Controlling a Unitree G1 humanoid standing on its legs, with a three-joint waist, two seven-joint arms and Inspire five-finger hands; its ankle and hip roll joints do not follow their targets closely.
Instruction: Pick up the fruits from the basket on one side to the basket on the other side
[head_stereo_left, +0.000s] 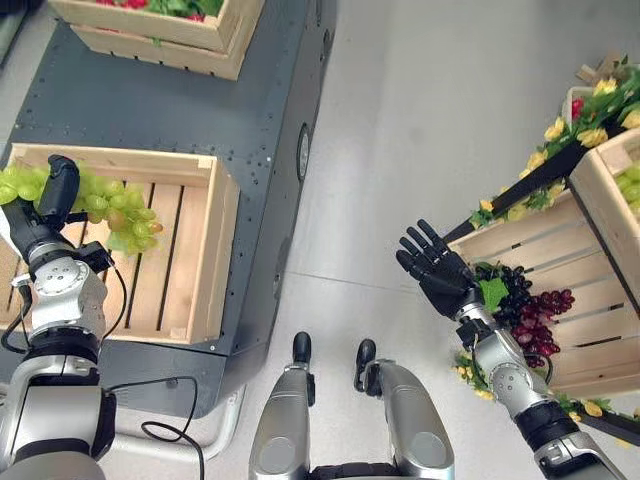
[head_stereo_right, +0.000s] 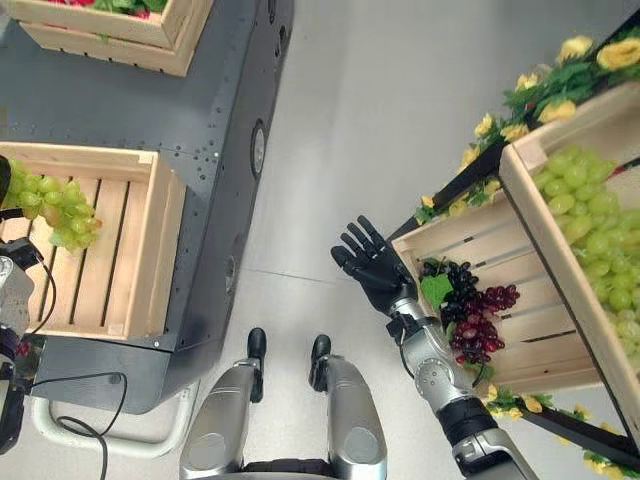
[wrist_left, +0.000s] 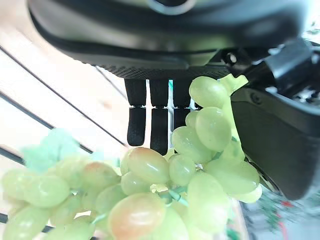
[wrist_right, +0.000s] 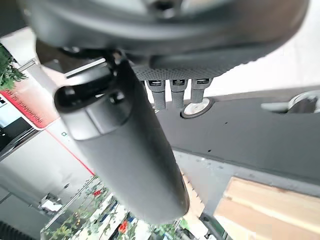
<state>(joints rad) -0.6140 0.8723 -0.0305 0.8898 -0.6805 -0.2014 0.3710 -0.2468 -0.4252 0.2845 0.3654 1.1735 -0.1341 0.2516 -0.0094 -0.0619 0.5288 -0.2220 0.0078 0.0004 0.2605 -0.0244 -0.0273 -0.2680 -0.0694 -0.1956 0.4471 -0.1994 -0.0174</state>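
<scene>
A bunch of green grapes (head_stereo_left: 115, 210) hangs from my left hand over the left wooden crate (head_stereo_left: 215, 250). My left hand (head_stereo_left: 55, 190) grips that bunch; in the left wrist view the grapes (wrist_left: 150, 190) sit between its straight fingers (wrist_left: 159, 125) and its thumb, so the hand is closed on them. A bunch of dark purple grapes (head_stereo_left: 530, 305) rests in the right crate (head_stereo_left: 560, 260). Beside that crate's near corner, over the floor, my right hand (head_stereo_left: 435, 265) is raised and open with its fingers spread, holding nothing.
The left crate stands on a grey metal platform (head_stereo_left: 150, 100), with another crate (head_stereo_left: 160, 25) of red fruit and greens farther back. A higher crate with green grapes (head_stereo_right: 590, 230) and a garland of yellow flowers (head_stereo_left: 560, 140) border the right crate. Bare floor lies between the two sides.
</scene>
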